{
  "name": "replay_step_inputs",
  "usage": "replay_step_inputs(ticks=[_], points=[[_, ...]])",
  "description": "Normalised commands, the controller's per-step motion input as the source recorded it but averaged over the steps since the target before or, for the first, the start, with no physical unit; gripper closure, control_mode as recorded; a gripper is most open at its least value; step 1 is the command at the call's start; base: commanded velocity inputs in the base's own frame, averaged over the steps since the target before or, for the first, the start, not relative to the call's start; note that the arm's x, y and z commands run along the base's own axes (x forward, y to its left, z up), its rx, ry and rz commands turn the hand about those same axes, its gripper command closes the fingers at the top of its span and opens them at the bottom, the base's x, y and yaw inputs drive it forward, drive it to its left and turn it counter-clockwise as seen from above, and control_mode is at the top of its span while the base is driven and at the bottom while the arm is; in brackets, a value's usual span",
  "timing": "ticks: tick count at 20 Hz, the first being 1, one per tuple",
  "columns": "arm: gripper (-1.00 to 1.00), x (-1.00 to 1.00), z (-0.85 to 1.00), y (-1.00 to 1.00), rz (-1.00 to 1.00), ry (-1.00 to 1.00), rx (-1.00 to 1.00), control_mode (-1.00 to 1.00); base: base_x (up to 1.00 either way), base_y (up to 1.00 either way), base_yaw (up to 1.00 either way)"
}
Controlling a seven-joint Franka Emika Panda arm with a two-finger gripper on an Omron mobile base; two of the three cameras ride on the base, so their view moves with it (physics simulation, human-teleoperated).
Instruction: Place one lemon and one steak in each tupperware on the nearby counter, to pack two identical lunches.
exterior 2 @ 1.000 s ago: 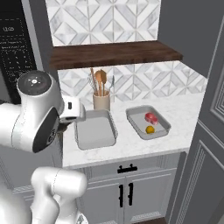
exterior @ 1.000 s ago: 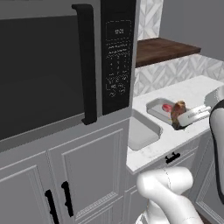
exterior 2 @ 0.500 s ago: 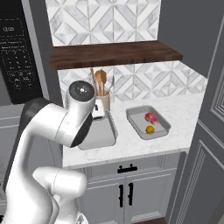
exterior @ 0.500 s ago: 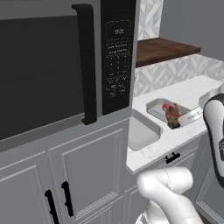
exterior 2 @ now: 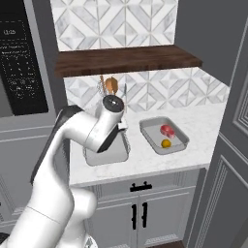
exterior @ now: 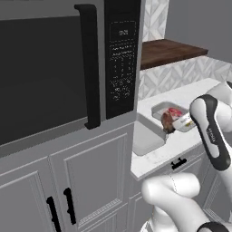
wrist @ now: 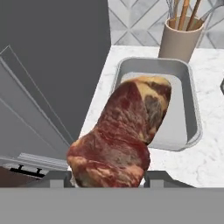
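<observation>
My gripper [wrist: 109,177] is shut on a raw, red marbled steak [wrist: 122,135]; in the hand view the steak hangs over the near rim of an empty pale-grey tupperware [wrist: 189,89]. In the left base view the held steak [exterior: 167,120] hovers between the empty near tupperware [exterior: 146,137] and the far tupperware [exterior: 159,108]. Seen from the right base view, the right tupperware [exterior 2: 178,134] holds a second steak [exterior 2: 167,130] and a yellow lemon [exterior 2: 166,143], while my arm covers much of the left tupperware [exterior 2: 104,157]. Both trays rest on the white counter [exterior 2: 206,121].
A beige crock of utensils [wrist: 179,41] stands just behind the empty tray, against the patterned backsplash. A dark wooden shelf [exterior 2: 126,59] hangs over the counter. A black microwave [exterior: 68,77] sits to the left, above grey cabinets with black handles [exterior 2: 140,186].
The arm has swung the held steak away from the far tray toward the empty near tray. In the right base view the arm now stands in front of the left tray.
</observation>
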Motion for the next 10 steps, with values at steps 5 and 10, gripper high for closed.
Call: replay_step_inputs(ticks=[5, 10], points=[[1.0, 0.77, -0.38, 0.0, 0.2, 0.05, 0.07, -1.0, 0.0, 0.0, 0.0], [1.0, 0.68, -0.4, 0.0, 0.21, 0.06, 0.07, -1.0, 0.0, 0.0, 0.0]])
